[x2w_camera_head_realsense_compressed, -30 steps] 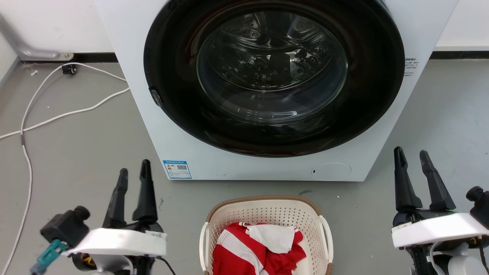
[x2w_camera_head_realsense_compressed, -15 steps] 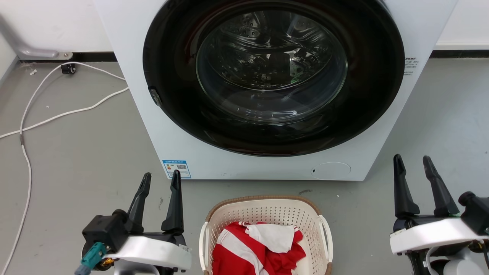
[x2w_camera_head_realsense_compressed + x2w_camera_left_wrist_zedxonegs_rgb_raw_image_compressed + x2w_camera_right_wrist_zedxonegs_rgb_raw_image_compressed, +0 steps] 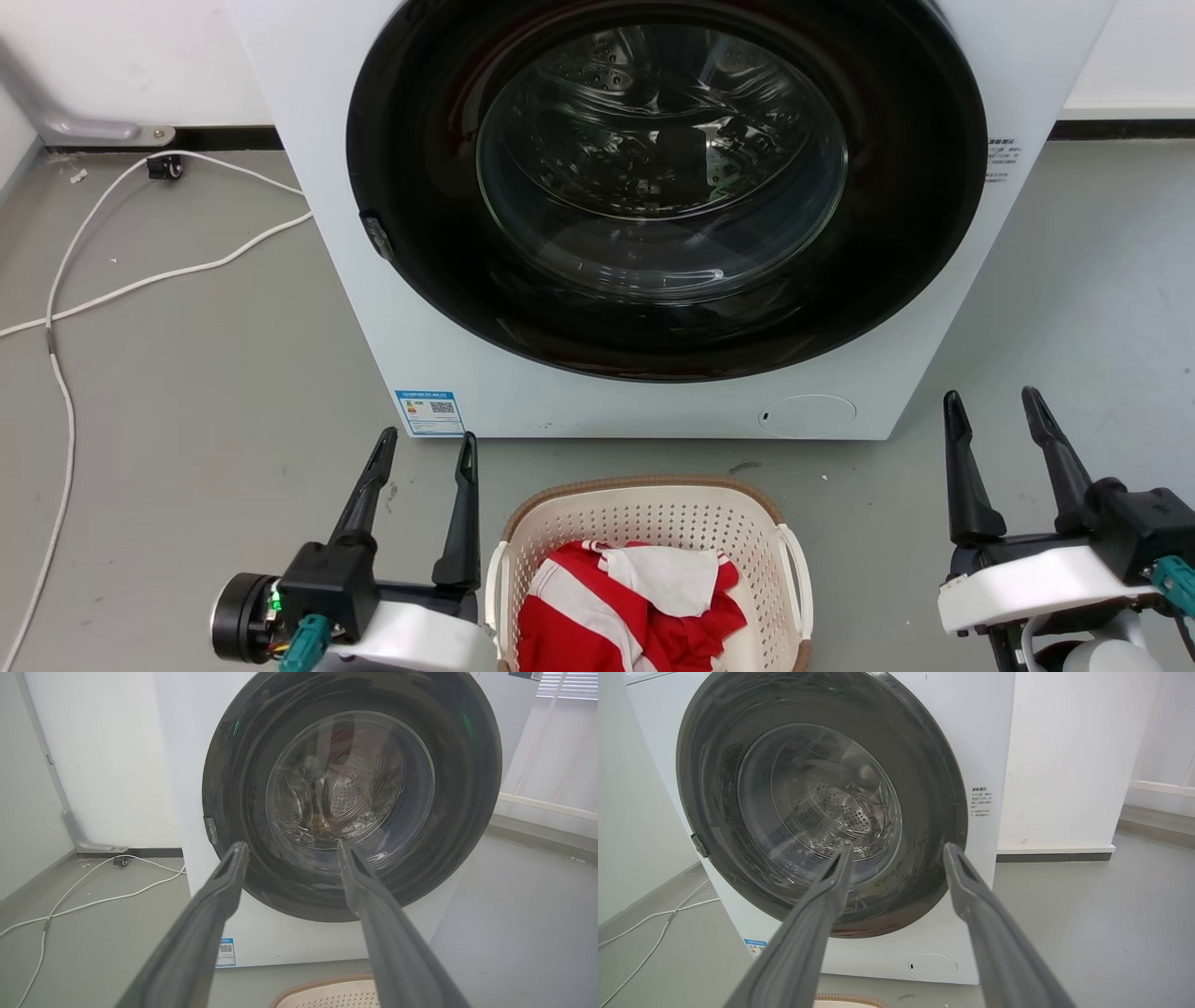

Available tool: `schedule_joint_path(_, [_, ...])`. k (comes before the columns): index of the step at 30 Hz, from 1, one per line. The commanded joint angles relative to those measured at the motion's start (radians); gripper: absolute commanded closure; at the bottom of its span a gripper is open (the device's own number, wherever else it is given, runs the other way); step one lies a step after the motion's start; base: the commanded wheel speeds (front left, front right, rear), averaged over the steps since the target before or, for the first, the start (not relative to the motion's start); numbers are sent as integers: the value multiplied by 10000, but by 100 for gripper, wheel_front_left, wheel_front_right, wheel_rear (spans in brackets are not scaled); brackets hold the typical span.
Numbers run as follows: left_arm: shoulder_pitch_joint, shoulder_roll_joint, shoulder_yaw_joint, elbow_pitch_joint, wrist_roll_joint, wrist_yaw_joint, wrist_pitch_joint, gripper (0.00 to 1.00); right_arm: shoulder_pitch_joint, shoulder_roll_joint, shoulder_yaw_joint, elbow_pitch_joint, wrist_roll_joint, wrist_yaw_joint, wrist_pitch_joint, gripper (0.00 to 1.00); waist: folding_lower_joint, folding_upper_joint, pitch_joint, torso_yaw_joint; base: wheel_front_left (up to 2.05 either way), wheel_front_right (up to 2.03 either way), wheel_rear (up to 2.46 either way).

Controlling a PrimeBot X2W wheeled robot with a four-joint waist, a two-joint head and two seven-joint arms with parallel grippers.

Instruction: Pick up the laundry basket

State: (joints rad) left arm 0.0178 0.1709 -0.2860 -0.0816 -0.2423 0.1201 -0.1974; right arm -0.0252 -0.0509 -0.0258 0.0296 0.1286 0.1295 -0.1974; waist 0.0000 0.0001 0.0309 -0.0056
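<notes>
We note left gripper [image 3: 427, 446] spread, empty, just beside the basket [image 3: 644, 486]; right gripper [image 3: 991, 403] likewise spread, well apart. We judge both must reach the handles [image 3: 802, 579] evenly.

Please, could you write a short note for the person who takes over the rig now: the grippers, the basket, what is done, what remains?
Left gripper: open, empty, close beside the left side of the cream perforated plastic laundry basket with brown woven-look rim; touching or not, cannot tell.
Right gripper: open, empty, well apart from the basket's right side.
Basket: on the grey floor before the white front-loading washing machine, red-and-white striped clothes inside.
Done: nothing gripped yet.
Left: bring the grippers to the white side handles, close, lift.
</notes>
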Motion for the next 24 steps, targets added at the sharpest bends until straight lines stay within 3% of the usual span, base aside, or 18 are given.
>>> schedule_joint_path(1, [-100,82,-110,-133,209,119,-108,0,-25,-1,25,-122,-260,18,-101,0,0,-1,6,-6,0,0,0])
schedule_joint_path(7, [48,-59,-70,-170,102,195,-212,0,76,1,-56,-86,139,10,-223,0,0,-1,39,-23,0,0,0])
schedule_joint_path(16, [474,-803,1035,276,176,-866,-417,0,120,6,-117,224,8,11,-421,0,0,-1,122,-43,0,0,0])
schedule_joint_path(24, [548,-980,1106,487,1431,-1212,-563,0,76,9,0,263,-684,11,-561,0,0,-1,171,-77,0,0,0])
